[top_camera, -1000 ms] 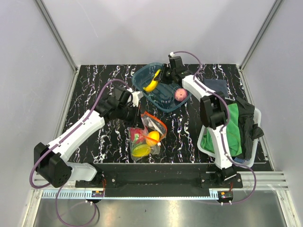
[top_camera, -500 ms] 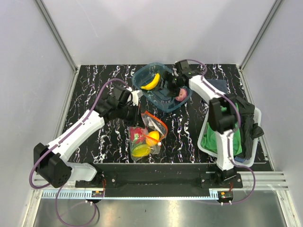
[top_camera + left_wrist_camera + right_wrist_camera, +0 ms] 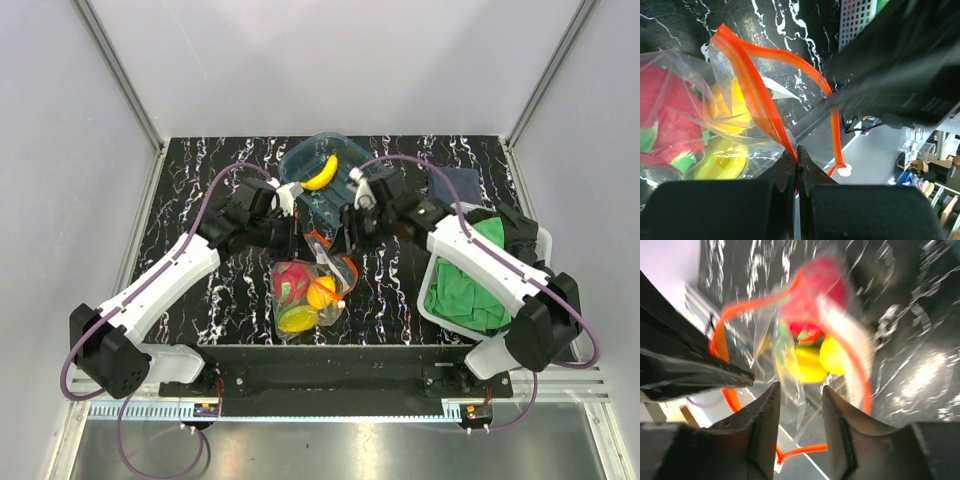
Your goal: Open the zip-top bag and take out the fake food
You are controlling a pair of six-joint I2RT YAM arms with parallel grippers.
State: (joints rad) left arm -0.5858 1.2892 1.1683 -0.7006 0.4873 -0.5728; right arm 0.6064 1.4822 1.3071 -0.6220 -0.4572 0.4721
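table: black marble-look top [image 3: 190, 200]; I see both arms reaching in toward its middle.
basket: white basket [image 3: 432, 308] at the right edge of the table, green cloth [image 3: 470, 290] bundled inside, dark fabric draped over its far side.
tray: teal tray [image 3: 292, 160] at the back centre, behind the bag; the banana [image 3: 320, 175] lies in it.
bag: zip-top bag [image 3: 312, 290] lies mid-table near the front edge, between the two arms, mouth end toward the tray. The orange zip strip [image 3: 752, 95] is split into two loops, so the mouth gapes.
food: fake food [image 3: 300, 295] sits inside the bag: a red fruit with green bits [image 3: 292, 280] on the left, a round yellow piece [image 3: 322, 292] beside it, a yellow-green piece [image 3: 297, 320] at the front.
left tool: left gripper [image 3: 797, 160] is pressed together, pinching one side of the zip strip at the bag mouth.
right tool: right gripper [image 3: 800, 390] is spread partway, hanging right over the gaping mouth with clear plastic showing between its fingers [image 3: 769, 400]. That view is blurred; I cannot tell if it touches the bag.
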